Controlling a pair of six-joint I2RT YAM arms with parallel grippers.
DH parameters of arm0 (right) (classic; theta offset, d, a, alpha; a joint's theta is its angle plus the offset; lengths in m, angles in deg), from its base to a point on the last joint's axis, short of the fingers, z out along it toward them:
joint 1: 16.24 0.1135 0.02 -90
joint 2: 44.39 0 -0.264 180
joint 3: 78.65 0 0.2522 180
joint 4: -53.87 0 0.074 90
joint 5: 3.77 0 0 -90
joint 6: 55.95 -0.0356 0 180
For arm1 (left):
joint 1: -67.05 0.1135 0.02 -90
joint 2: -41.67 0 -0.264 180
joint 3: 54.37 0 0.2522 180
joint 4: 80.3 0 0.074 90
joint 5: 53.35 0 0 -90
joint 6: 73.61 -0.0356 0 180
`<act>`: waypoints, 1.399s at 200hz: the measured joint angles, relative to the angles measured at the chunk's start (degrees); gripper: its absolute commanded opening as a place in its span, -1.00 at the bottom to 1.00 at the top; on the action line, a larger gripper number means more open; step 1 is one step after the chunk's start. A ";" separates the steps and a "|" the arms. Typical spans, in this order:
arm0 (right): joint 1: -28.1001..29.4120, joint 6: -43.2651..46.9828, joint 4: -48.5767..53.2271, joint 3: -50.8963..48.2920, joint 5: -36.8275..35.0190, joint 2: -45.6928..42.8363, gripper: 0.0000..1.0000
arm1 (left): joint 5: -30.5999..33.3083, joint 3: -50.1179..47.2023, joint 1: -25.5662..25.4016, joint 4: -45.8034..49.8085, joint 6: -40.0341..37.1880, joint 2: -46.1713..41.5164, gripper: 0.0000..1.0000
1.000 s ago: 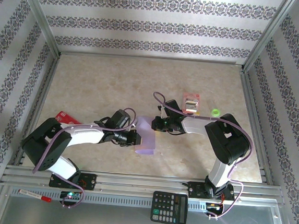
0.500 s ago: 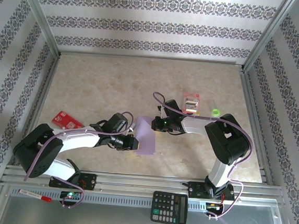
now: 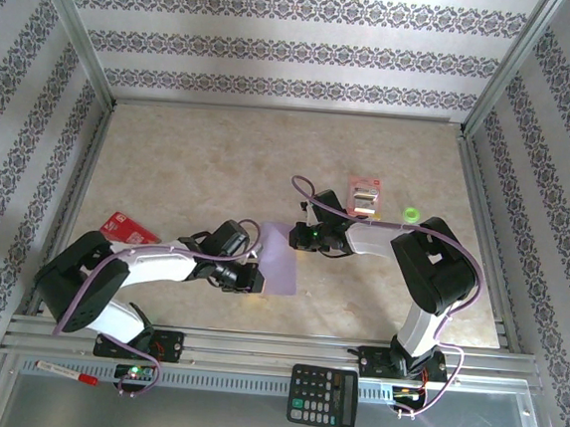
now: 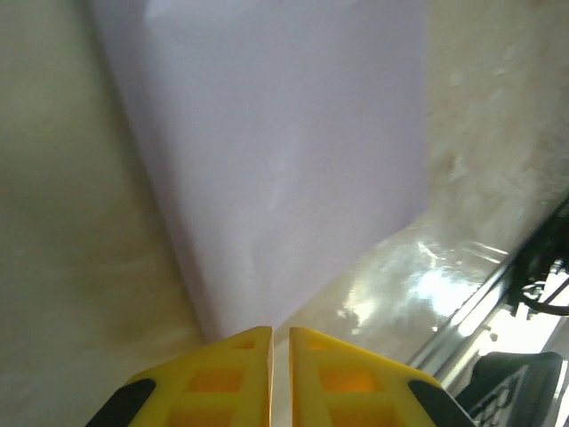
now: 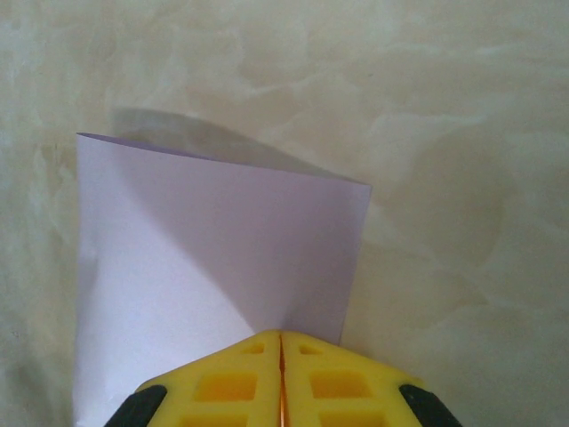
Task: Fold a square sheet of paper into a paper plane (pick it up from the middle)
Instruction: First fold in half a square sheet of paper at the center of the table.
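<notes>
Nearest, on the metal ledge in front of the desk, a black calculator (image 3: 323, 397) lies between the two arm bases. A red-capped pen (image 3: 66, 372) lies off to the left.

On the desk (image 3: 220, 158) itself, the left tool (image 3: 252, 279) sits low at the near left edge of the sheet of paper (image 3: 279, 263). From its own camera, its yellow fingers (image 4: 222, 374) stand almost pressed together with a thin slit between them. The sheet's near corner meets their tips, but whether they pinch it I cannot tell.

The pale lavender sheet lies in the front half of the desk, between the two tools, and looks narrower than a square from above.

At its far right edge is the right tool (image 3: 297, 239), reaching in from the right. From the right wrist its fingers are pressed tight together on the sheet's edge. The paper bows away from them, with a shadow past its far edge.

Further back, a red-and-white packet (image 3: 129, 227) lies well to the left. A pink packet (image 3: 364, 196) and a small green ring (image 3: 411, 215) lie to the right, apart from the sheet. Patterned wallpaper (image 3: 299, 50) closes the back.
</notes>
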 measured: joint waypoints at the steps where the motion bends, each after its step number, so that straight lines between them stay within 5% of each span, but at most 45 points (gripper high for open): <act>1: 0.00 0.00 0.00 0.00 0.00 0.00 -0.83 | -0.02 0.00 0.00 -0.04 0.02 -0.09 -0.73; 94: 0.00 0.85 2.01 0.20 -0.46 -0.74 -0.80 | 2.58 0.48 0.68 -2.75 1.22 4.59 -0.79; 181: 0.02 3.32 11.23 -3.04 -0.66 -13.90 -0.55 | 4.35 -1.03 5.38 -4.79 3.43 -4.52 -0.40; 236: 2.21 1.20 9.84 -4.26 -2.21 -15.67 -0.49 | 3.63 13.18 9.55 -9.40 3.15 12.92 -0.67; 280: 2.54 -0.52 4.72 -3.28 -2.40 -6.16 -0.68 | 0.22 18.29 12.79 -14.16 3.17 24.22 -0.73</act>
